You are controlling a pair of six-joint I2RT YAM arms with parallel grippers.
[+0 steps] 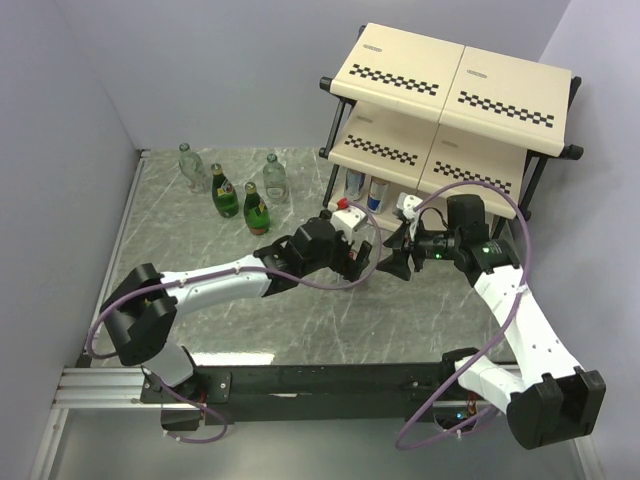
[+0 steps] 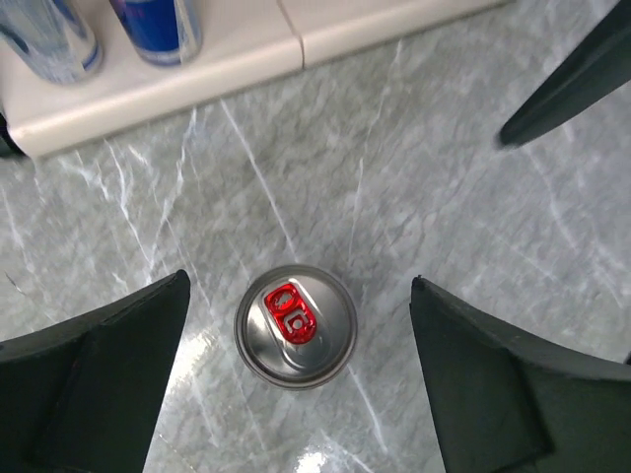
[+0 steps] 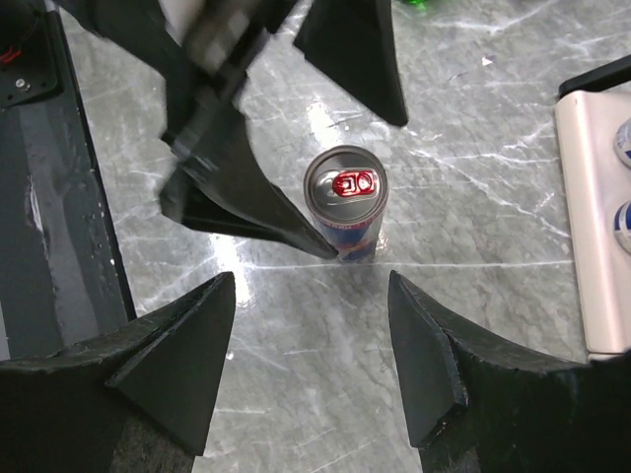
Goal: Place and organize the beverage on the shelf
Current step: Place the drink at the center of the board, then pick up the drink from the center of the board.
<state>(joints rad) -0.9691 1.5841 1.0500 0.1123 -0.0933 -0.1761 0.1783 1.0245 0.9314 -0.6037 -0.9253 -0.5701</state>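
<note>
The left gripper (image 2: 301, 291) hung wide open above the grey marbled table (image 1: 300, 325), boxed in by pale lilac walls (image 1: 200, 70), with the shelf (image 1: 455, 85) at the far right corner. Between its spread fingers (image 2: 108, 374), touching neither, stood a silver can (image 2: 296, 325) (red tab up), just in front of the shelf's bottom board (image 2: 227, 59). The right gripper (image 3: 312, 281) faced it, jaws parted and empty.

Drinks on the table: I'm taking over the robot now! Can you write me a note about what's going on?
Left fingers: open on either side of a standing can, not gripping it.
Right fingers: open, empty, close to that can.
Done: two cans are on the shelf, bottom board.
Left to do: this can, plus two green bottles and two clear bottles on the table.
</note>
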